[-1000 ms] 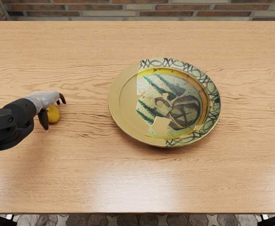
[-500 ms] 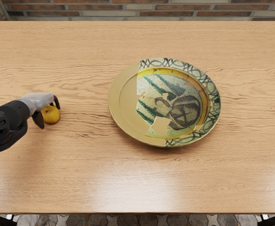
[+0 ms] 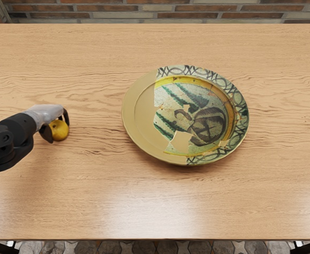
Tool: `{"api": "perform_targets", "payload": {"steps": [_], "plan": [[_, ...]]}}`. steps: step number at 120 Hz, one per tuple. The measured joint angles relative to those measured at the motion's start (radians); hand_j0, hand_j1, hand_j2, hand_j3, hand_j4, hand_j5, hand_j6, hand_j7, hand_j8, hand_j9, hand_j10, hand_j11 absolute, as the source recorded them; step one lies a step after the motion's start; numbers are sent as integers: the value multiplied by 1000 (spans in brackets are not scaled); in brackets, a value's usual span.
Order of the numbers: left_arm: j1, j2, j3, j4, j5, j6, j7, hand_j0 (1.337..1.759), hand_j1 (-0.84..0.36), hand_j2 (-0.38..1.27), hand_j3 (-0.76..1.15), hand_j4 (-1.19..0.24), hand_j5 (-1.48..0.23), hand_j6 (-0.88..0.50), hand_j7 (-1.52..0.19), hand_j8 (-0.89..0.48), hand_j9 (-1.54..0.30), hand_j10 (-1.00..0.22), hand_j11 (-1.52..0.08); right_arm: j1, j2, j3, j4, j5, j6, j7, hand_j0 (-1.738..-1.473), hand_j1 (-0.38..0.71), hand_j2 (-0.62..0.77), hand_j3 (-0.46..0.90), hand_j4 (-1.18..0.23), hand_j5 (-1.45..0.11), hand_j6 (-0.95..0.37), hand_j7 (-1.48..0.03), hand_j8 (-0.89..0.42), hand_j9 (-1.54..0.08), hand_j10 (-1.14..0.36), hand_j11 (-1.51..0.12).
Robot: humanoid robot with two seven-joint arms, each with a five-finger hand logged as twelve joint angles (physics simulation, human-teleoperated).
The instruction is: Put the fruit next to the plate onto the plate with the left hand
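A small yellow fruit point(image 3: 60, 130) lies on the wooden table, well to the left of the plate. The plate point(image 3: 139, 108) is large and round, golden with a green and dark painted pattern, and sits at the table's middle. My left hand point(image 3: 55, 125) reaches in from the left edge and covers the fruit from above. Its dark-tipped fingers curl down around the fruit on both sides, which still rests on the table. The right arm does not show.
The wooden table point(image 3: 155, 201) fills the view, with a brick wall along the far edge. A wide stretch of bare wood separates the fruit from the plate's left rim.
The left hand has dropped lower over the fruit and its fingers have curled in from a spread pose to close around it. The fruit stays in about the same spot.
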Motion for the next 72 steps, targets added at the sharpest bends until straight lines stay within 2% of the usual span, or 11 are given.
{"api": "perform_targets", "payload": {"steps": [41,72], "plan": [[2,-2,2,5,2,2,-1,1654,-243,310,0,-608,-772,-474,-800,-542,-814,-617,-812,0,0,0,0,0,0,0,-1658,-349,0,0,0,0,0,0,0,0,0,0],[0,-1,13,13,5,1,-1,1651,-215,203,0,-576,-795,-457,-813,-533,-851,-627,-850,0,0,0,0,0,0,0,-1658,-349,0,0,0,0,-1,0,0,0,0,0]]}}
